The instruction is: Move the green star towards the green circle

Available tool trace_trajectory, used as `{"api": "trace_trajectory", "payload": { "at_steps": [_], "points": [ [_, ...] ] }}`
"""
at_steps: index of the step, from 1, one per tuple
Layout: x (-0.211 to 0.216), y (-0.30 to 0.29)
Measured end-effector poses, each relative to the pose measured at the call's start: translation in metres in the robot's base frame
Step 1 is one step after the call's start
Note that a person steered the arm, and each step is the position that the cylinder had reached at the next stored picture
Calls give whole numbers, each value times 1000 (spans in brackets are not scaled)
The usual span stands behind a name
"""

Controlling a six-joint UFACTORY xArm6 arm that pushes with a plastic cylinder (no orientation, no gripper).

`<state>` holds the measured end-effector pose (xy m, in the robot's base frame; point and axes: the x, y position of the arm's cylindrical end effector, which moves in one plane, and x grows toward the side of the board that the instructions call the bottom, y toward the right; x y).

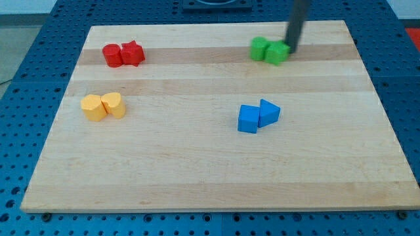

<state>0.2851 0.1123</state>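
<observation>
Your rod stands at the far right of the green pair, with my tip (289, 52) pressed against, or just beside, the right flank of the green star (277, 53). There is no gripper on this arm, so nothing opens, closes or holds; the rod can only shove.

The green star sits near the view's top edge of the wooden desk (197, 170), and its left side already touches the green circle (260, 48), or very nearly does. Take that circle as your landmark: the star lies immediately to its right, the tip one block further right again.

Judging from its look, the star is a small, rigid, light block that should slide easily on the smooth wood. It will not crush, but its points may make it swivel if you push off-centre. Press on the middle of its right face, in line with the circle, and go gently, since a hard push would likely carry the circle along too.

Well to the circle's left lie a red pair (123, 54), shapes hard to tell apart. A yellow pair (104, 105) sits left and below it. A blue cube (249, 119) and blue triangle (269, 112) rest below it.
</observation>
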Motion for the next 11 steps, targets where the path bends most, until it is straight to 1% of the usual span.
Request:
{"api": "trace_trajectory", "payload": {
  "at_steps": [1,2,3,4,5,6,7,8,9,11],
  "points": [
    [0,-64],
    [0,-111],
    [0,-111],
    [-15,-38],
    [-14,19],
    [25,11],
    [50,-39],
    [56,-86],
    [34,-125],
    [33,-143]
  ]
}}
